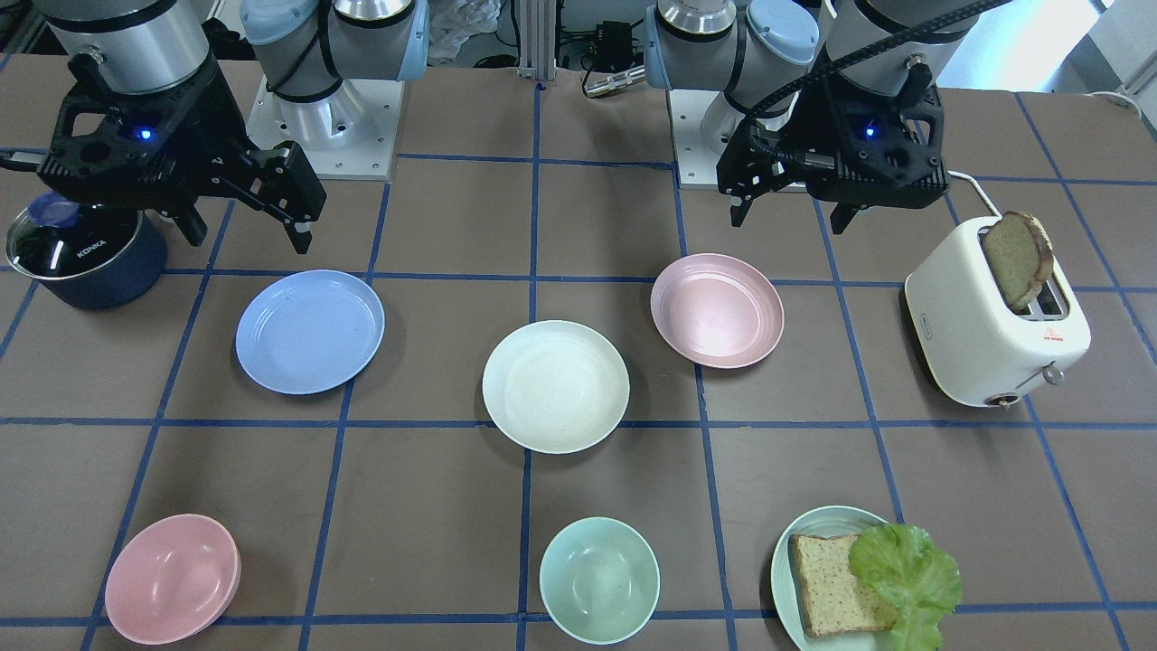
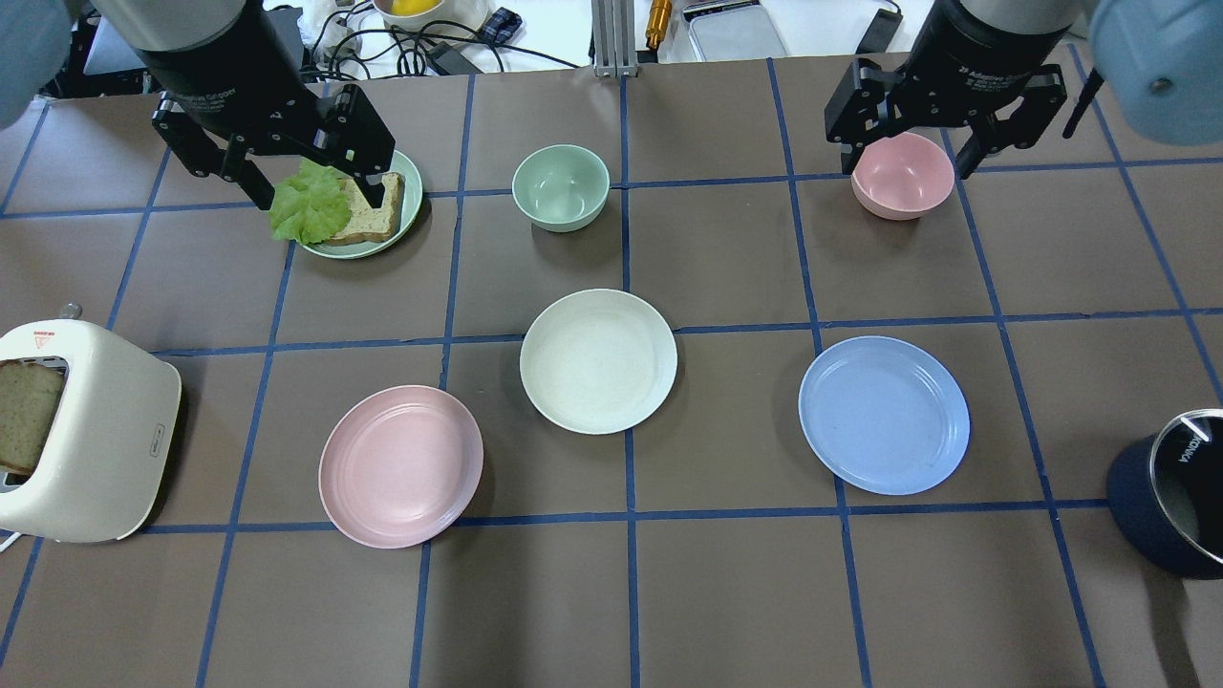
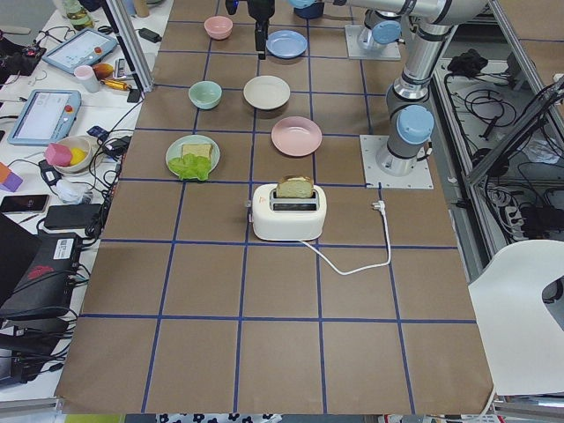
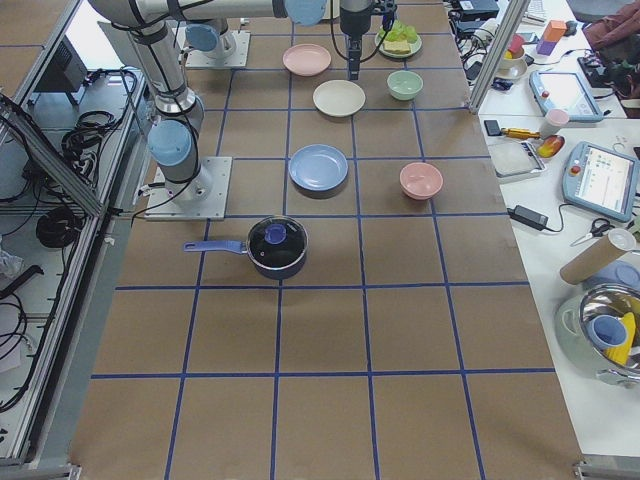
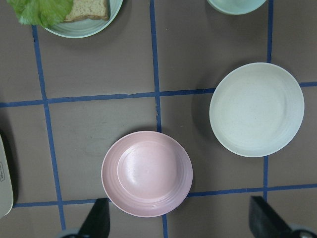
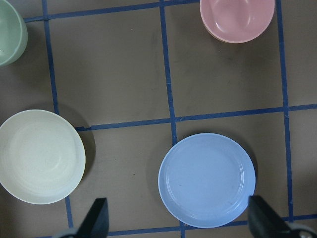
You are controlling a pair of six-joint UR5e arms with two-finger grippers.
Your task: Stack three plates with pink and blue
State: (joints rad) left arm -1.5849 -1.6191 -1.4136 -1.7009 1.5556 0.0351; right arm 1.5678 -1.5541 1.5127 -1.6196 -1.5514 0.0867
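Observation:
Three plates lie apart on the brown table. The light blue plate (image 2: 884, 414) is on the right, the cream-white plate (image 2: 598, 360) in the middle and the pale pink plate (image 2: 400, 465) on the left. My left gripper (image 2: 320, 191) is open and empty, high above the table. Its wrist view shows the pink plate (image 5: 146, 173) and the cream plate (image 5: 256, 109) below. My right gripper (image 2: 903, 167) is open and empty, high up. Its wrist view shows the blue plate (image 6: 206, 179) below between the fingers.
A white toaster (image 2: 81, 430) holding a bread slice stands at the left edge. A dark lidded pot (image 2: 1170, 492) stands at the right edge. A pink bowl (image 2: 902, 175), a mint bowl (image 2: 560, 186) and a green plate (image 2: 358, 250) with bread and lettuce sit across the far side.

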